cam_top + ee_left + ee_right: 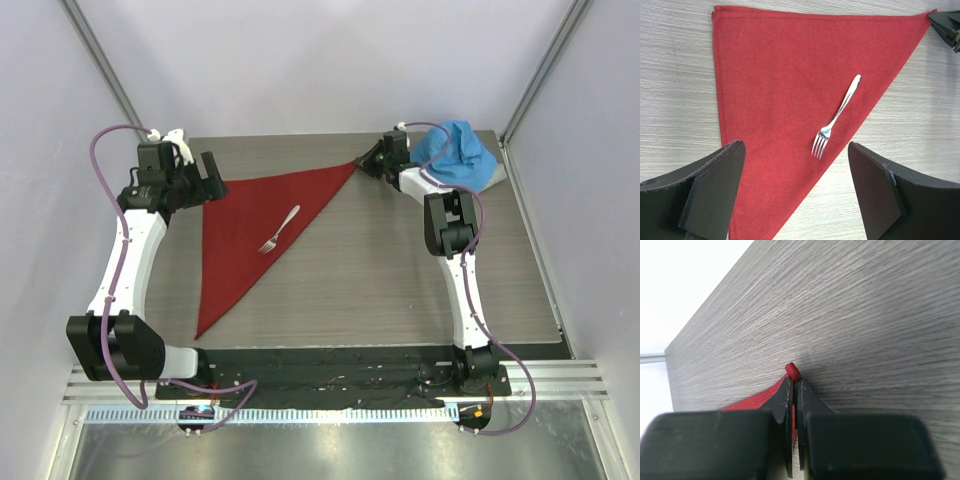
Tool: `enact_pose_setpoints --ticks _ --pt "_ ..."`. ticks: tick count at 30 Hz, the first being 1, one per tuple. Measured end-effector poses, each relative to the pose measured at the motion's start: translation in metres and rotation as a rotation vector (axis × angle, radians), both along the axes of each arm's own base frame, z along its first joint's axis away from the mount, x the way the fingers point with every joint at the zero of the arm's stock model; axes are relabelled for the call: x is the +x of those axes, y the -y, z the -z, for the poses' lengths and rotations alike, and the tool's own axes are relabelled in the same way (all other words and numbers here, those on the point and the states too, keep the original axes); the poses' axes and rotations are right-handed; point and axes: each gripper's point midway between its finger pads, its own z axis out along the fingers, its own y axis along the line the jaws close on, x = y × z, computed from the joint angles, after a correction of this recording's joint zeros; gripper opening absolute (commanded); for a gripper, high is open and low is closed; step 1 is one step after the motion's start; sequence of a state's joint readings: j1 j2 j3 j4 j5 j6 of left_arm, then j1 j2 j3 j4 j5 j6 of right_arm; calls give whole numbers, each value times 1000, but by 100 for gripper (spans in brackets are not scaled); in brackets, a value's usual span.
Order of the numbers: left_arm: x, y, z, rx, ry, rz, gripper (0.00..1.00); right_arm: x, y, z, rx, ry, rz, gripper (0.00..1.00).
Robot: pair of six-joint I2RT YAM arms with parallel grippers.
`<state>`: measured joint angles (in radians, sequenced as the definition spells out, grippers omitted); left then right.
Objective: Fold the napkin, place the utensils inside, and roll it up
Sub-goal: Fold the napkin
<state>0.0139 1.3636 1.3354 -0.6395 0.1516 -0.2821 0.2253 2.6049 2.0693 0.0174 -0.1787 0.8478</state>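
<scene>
Right gripper (794, 385) is clamped on the far-right tip of the napkin (245, 225). The left gripper (210, 178) hangs spread wide by its far-left corner, holding nothing. The dark red triangle's near tip points toward the arm bases, with bare table (400, 290) right of its diagonal edge. The fork (279, 230) lies just inside that edge, tines nearward. Beyond it, a blue cloth (455, 150) sits in the far-right corner.

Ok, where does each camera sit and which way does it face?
Top external: above and behind the bases, looking down on the table; both arms show.
Left wrist: on its arm, looking down at napkin and fork; open left gripper frames them.
Right wrist: low, looking along the table; right gripper shut on a napkin corner.
Shared: top and left wrist both show the fork.
</scene>
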Motion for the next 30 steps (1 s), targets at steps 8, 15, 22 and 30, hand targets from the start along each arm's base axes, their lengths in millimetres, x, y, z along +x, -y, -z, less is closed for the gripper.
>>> enact_pose_setpoints --ticks 8,15,22,30 --pt "0 0 0 -1 0 2 89 5 5 0 45 40 31 1" --pt "0 1 1 -4 -2 6 89 9 27 -1 61 60 72 1" --pt "0 3 0 -13 -2 13 89 13 106 -2 32 50 184 1" --pt "-1 11 0 -49 -1 35 89 19 154 -17 2 95 214 1"
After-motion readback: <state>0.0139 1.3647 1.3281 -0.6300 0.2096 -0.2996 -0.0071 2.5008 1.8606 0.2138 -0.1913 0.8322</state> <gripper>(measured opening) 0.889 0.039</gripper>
